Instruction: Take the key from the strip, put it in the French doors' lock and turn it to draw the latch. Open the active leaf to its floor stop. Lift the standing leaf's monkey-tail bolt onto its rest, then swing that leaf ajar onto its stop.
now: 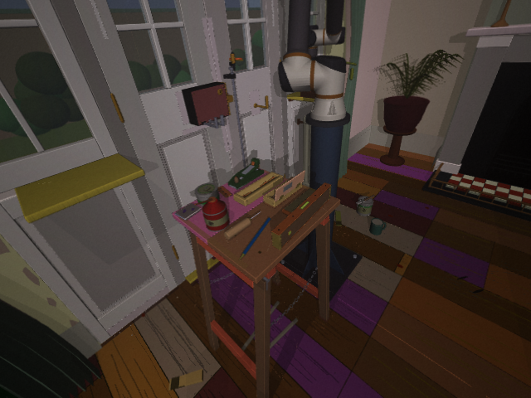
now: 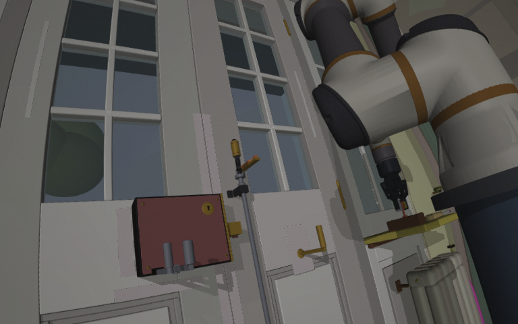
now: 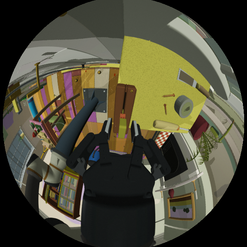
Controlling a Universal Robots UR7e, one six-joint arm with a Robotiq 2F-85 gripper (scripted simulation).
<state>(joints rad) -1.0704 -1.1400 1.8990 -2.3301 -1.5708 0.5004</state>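
The key (image 3: 122,124), with a yellow-green bow and an orange stem, stands upright in the brown strip (image 3: 124,101) at the edge of the yellow shelf (image 3: 159,85). My gripper (image 3: 121,129) is open around the key's bow, one finger on each side, and holds nothing. In the second side camera the gripper (image 2: 399,204) points down onto the strip (image 2: 405,221). The maroon lock box (image 2: 182,233) sits on the active leaf with its keyhole (image 2: 208,208) at the upper right. The monkey-tail bolt (image 2: 244,164) runs down the standing leaf beside it.
The yellow shelf carries a grey roll (image 3: 183,106), two screws (image 3: 168,95) and a wooden-handled tool (image 3: 166,125). A radiator (image 2: 439,286) stands below it. A brass lever handle (image 2: 313,244) juts from the standing leaf. The workbench (image 1: 261,222) with tools stands in front of the doors.
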